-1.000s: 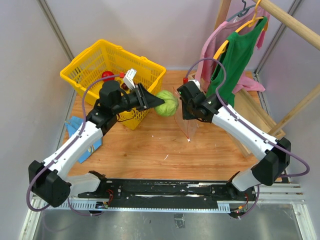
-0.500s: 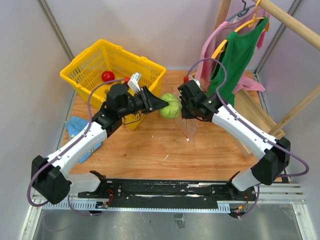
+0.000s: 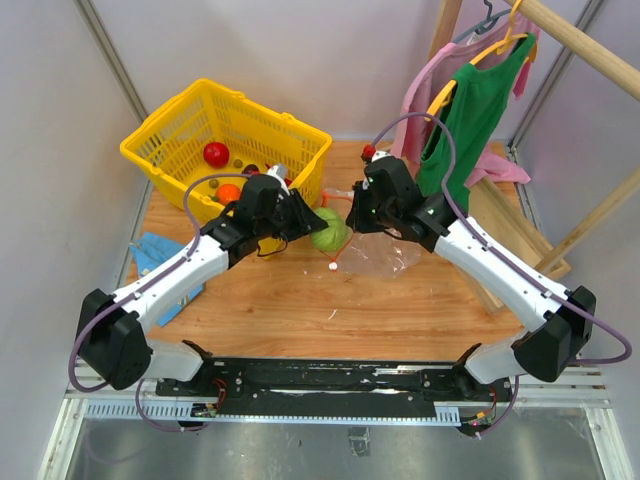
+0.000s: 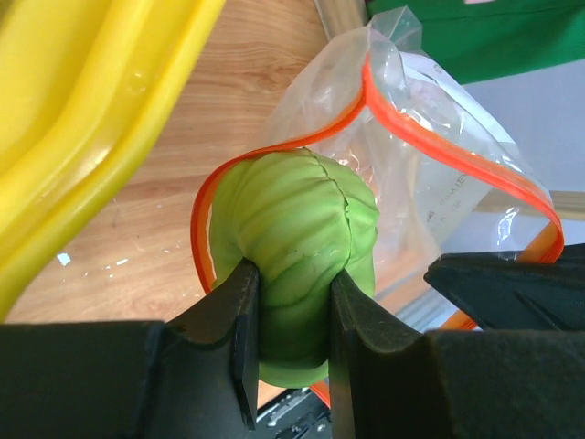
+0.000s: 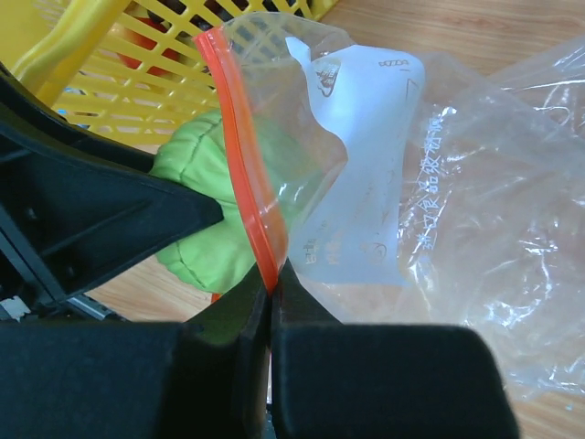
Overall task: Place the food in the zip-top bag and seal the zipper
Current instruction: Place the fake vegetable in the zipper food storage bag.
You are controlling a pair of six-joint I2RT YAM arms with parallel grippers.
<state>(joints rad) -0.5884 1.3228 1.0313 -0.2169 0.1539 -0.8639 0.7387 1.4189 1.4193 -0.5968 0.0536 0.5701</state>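
My left gripper (image 4: 292, 306) is shut on the light-green ball (image 4: 297, 229) and holds it at the open mouth of the zip-top bag (image 4: 430, 197). The red-orange zipper (image 4: 416, 128) loops around the ball's front. In the top view the ball (image 3: 329, 237) sits between the left gripper (image 3: 317, 228) and the right gripper (image 3: 352, 213). My right gripper (image 5: 271, 282) is shut on the zipper strip (image 5: 239, 151) and lifts one lip of the bag (image 5: 457, 201). The bag's body (image 3: 388, 256) hangs above the table. A red fruit (image 3: 215, 153) and an orange (image 3: 229, 192) lie in the basket.
The yellow mesh basket (image 3: 205, 125) stands at the back left, close behind the left gripper. A blue flat object (image 3: 158, 262) lies at the left edge. Green and pink clothes (image 3: 468, 105) hang on a wooden rack (image 3: 560, 240) at the right.
My left arm has lowered the green ball at the bag's mouth. The right gripper has moved the bag a little leftward, still hanging above the table, mouth facing left.
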